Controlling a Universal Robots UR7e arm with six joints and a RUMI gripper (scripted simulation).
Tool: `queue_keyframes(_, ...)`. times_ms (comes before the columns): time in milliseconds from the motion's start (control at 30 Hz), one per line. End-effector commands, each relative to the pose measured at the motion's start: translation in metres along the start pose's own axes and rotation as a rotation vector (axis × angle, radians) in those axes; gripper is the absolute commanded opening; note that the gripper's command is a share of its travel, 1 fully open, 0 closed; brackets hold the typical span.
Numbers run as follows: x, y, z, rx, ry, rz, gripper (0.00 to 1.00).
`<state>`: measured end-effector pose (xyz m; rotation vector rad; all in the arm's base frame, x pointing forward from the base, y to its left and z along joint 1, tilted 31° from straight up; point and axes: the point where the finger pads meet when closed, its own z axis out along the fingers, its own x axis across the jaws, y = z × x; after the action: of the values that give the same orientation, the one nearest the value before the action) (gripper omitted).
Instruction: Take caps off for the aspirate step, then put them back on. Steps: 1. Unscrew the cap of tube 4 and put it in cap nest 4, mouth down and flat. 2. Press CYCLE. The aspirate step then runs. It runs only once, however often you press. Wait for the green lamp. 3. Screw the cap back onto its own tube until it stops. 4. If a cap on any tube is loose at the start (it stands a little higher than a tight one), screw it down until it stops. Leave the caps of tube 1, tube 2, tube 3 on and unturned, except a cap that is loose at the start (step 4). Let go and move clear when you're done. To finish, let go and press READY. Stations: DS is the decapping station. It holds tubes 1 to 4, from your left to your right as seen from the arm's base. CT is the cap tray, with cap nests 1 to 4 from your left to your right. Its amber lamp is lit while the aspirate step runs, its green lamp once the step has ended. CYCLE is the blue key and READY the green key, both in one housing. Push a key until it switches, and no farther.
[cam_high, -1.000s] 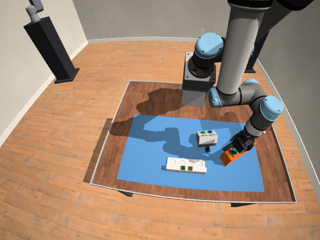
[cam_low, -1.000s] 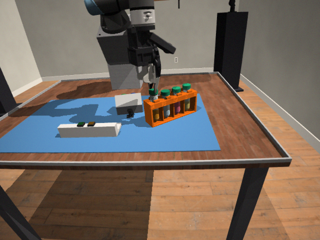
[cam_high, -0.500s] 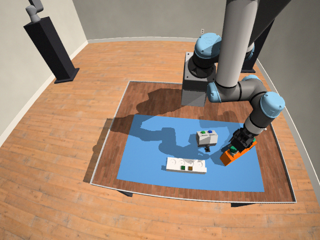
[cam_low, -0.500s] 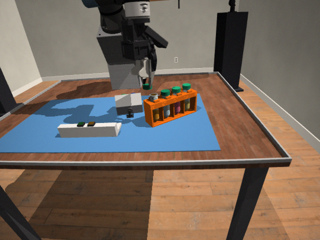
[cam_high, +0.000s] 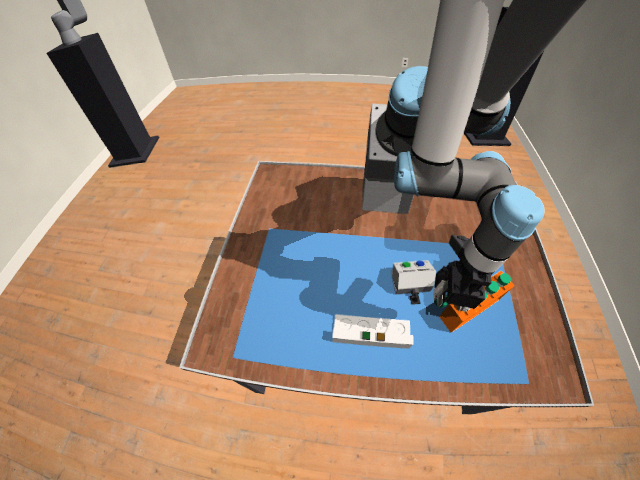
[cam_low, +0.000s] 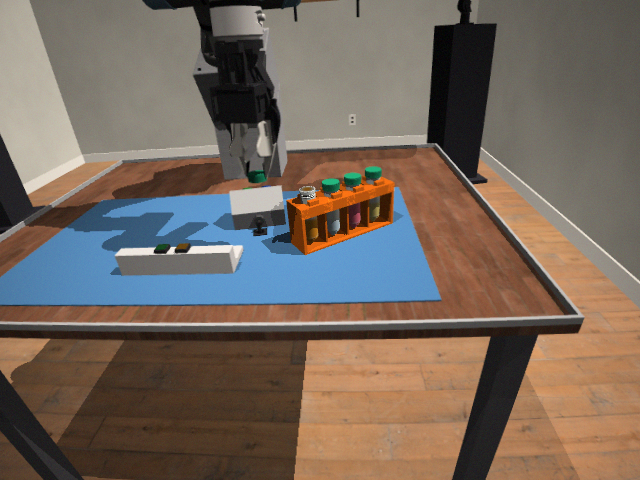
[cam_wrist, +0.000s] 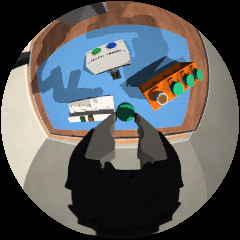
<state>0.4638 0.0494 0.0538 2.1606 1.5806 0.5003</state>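
Observation:
My gripper (cam_low: 256, 169) (cam_wrist: 125, 113) is shut on a green cap (cam_high: 444, 304) (cam_low: 256, 177) (cam_wrist: 125, 112) and holds it in the air, left of the orange decapping station (cam_high: 452, 322) (cam_low: 296, 227) (cam_wrist: 150, 97) in the exterior view. Tube 4 (cam_low: 307, 194) (cam_wrist: 161, 98) stands there with its mouth open. Tubes 1 to 3 wear green caps; whether one is slightly raised I cannot tell. The white cap tray (cam_high: 351, 339) (cam_low: 175, 263) shows no cap in its nests. Its green lamp (cam_high: 366, 335) (cam_low: 162, 248) and amber lamp (cam_high: 381, 336) (cam_low: 182, 248) look dark.
The grey-white key housing (cam_high: 415, 281) (cam_low: 255, 201) (cam_wrist: 107, 59) stands between tray and station, farther back, with the green READY key (cam_high: 406, 264) (cam_wrist: 95, 51) and blue CYCLE key (cam_high: 420, 263) (cam_wrist: 111, 45). A small black part stands at its front. A raised rim borders the table.

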Motion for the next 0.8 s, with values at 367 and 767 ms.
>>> queue_keyframes(367,-0.083,0.024,0.003,0.007,0.037,-0.142,0.0)
queue_keyframes(767,-0.155,0.044,0.006,0.007,0.037,-0.142,0.0)
